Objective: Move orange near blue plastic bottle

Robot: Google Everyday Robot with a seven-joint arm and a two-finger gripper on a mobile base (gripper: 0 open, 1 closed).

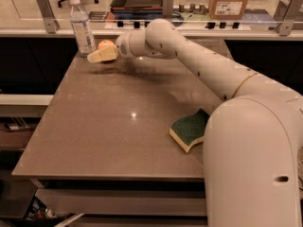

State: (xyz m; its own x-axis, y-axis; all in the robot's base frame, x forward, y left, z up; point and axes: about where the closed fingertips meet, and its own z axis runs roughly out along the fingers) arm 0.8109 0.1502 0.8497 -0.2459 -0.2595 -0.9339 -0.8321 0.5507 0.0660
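Camera view: one arm reaches across the table (109,136) toward the upper left of the frame.
claw (102,56): upper left, low over the table's far corner; clenched or released cannot be told.
orange (107,44): right behind the claw, partly hidden by it.
blue plastic bottle (82,27): upright, just left of the orange.
sponge (188,129): lower right, flat on the table, well apart from the orange.

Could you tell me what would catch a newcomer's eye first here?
The big white arm reaches across the table to its far left corner, where the gripper sits by the orange, just right of the blue plastic bottle. A green-and-yellow sponge lies at the front right.
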